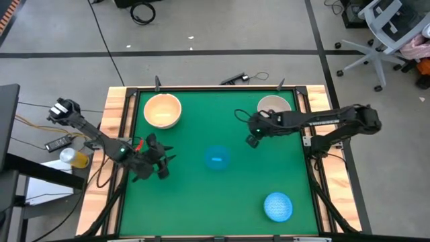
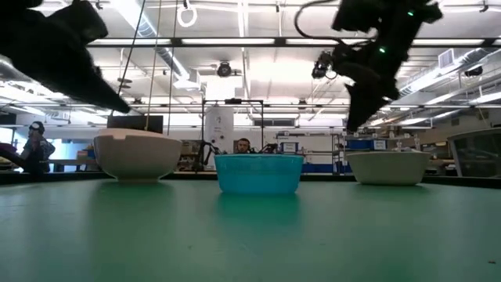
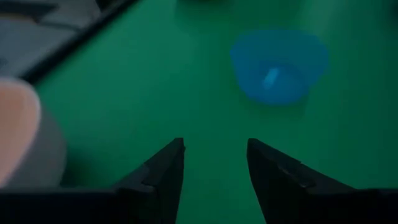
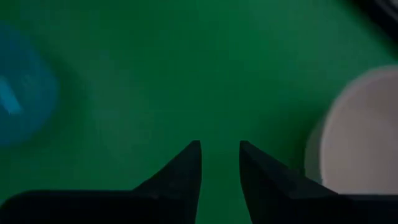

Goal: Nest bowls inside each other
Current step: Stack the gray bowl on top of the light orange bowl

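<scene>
Four bowls stand on their bases on the green table (image 1: 195, 202). A peach-tan bowl (image 1: 162, 110) is at the far left and a white bowl (image 1: 274, 105) at the far right. A translucent blue bowl (image 1: 216, 158) stands in the middle, and a speckled light blue bowl (image 1: 277, 206) near the front right. My left gripper (image 1: 163, 165) hangs open to the left of the translucent blue bowl (image 3: 278, 65), with nothing between its fingers (image 3: 168, 168). My right gripper (image 4: 221, 149) is open above bare table, between the white bowl (image 4: 360, 137) and the translucent blue bowl (image 4: 22, 93).
A raised black frame (image 1: 119, 114) borders the table. Bare green surface lies between the bowls, widest at the near left. Cables and a yellow bottle (image 1: 74, 158) lie off the table's left side. In the low view, people show in the room behind.
</scene>
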Robot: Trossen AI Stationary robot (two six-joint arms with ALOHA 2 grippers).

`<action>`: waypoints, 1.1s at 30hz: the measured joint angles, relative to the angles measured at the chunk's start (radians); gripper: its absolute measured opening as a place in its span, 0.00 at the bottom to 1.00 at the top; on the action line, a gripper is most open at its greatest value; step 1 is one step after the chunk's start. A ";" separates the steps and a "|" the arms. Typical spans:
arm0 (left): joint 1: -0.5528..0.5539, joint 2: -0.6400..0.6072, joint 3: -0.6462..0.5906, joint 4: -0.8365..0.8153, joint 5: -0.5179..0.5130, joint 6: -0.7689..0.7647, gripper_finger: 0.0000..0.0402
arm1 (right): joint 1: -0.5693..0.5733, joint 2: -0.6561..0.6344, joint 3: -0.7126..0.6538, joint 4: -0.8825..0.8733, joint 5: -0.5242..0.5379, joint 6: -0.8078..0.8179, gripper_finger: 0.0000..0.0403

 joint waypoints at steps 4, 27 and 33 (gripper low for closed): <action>0.079 0.000 -0.004 0.126 0.000 0.158 0.44 | -0.050 -0.035 -0.073 0.001 0.088 0.007 0.28; 0.301 0.000 -0.002 0.203 0.158 0.353 0.44 | -0.245 0.151 -0.114 0.248 -0.037 -0.275 0.05; 0.272 -0.010 0.067 0.174 0.158 0.343 0.44 | -0.104 0.167 0.035 0.371 -0.080 -0.398 0.03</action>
